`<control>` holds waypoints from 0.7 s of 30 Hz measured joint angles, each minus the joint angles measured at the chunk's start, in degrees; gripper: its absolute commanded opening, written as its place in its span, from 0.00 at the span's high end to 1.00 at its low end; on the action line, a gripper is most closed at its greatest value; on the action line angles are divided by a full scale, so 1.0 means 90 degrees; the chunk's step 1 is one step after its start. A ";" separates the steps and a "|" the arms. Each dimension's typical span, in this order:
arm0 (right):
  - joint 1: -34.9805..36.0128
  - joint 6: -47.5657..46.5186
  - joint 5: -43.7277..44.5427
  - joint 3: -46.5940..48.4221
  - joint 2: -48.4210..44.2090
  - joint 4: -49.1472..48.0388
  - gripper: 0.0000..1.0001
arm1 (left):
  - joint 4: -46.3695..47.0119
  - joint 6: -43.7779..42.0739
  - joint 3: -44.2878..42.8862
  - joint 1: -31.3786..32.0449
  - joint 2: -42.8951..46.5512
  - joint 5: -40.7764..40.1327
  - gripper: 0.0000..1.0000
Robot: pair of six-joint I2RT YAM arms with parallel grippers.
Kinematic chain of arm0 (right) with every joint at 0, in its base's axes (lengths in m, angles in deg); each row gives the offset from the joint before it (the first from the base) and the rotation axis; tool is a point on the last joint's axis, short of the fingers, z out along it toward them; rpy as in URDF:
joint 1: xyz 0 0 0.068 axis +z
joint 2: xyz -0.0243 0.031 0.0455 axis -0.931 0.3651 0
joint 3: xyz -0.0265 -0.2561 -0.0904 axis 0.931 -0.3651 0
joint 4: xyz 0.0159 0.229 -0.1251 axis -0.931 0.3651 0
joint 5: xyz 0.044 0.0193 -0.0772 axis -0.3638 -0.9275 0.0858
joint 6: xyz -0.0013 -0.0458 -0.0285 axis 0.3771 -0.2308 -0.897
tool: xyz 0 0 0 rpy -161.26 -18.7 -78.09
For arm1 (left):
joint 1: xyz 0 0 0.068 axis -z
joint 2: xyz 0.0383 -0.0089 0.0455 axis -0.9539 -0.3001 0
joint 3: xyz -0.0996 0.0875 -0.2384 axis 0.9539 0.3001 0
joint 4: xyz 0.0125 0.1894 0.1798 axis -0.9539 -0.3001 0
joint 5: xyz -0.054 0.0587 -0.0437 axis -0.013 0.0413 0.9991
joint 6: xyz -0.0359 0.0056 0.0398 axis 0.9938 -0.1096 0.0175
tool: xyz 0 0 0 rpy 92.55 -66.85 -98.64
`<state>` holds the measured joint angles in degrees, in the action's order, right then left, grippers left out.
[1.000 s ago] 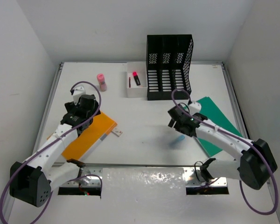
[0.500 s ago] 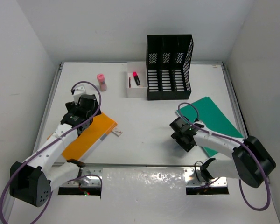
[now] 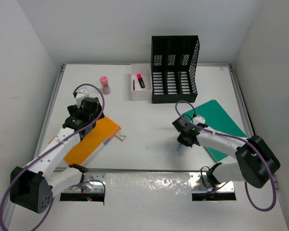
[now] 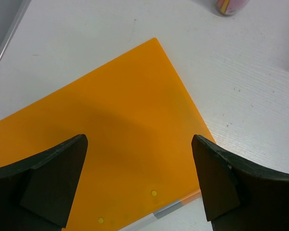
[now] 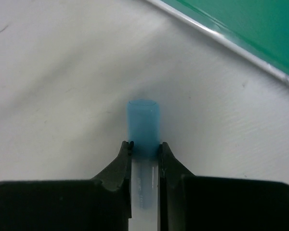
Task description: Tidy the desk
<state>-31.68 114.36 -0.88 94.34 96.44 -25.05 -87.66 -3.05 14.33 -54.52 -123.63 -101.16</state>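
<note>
Our right hand (image 5: pixel 144 149) clamped on a blue-capped pen (image 5: pixel 143 120), low over the desk (image 3: pixel 149 125).

We grip it right at the cap's edge, so we judge the smooth barrel could slip or swivel, or the cap pull off; we cannot tell whether it has cleared the surface. Just beyond the hand lies a green folder (image 5: pixel 260 33), whose raised edge might catch the pen. Further ahead stand a white open box (image 3: pixel 139 91) and a black file rack (image 3: pixel 175 67). Our left hand (image 4: pixel 138 144), fingers wide apart and holding nothing, hangs over an orange folder (image 4: pixel 111 120). The desk, spreading beneath both hands, is smooth, white, faintly scuffed, walled in white.
</note>
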 measured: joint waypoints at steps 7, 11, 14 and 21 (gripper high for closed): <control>0.0180 -0.3011 0.0085 0.1889 0.0012 -0.0624 1.00 | 0.0000 0.0002 0.0000 0.0000 0.0000 -0.0083 0.14; 0.0257 -0.4915 -0.0095 0.3215 0.0624 -0.1627 1.00 | 0.0000 0.0002 0.0000 0.0000 -0.0024 -0.0107 0.14; 0.0248 -0.6159 -0.0459 0.4575 0.1753 -0.2072 1.00 | 0.0000 0.0002 0.0000 0.0000 -0.0061 -0.0114 0.14; 0.0180 -0.7881 -0.1161 0.6929 0.4029 -0.2407 1.00 | -0.0005 0.0002 0.0000 0.0000 -0.0121 -0.0121 0.14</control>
<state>-30.06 43.43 -11.32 156.70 132.70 -46.71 -87.70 -3.03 14.33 -54.52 -124.72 -102.26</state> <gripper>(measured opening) 0.168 0.865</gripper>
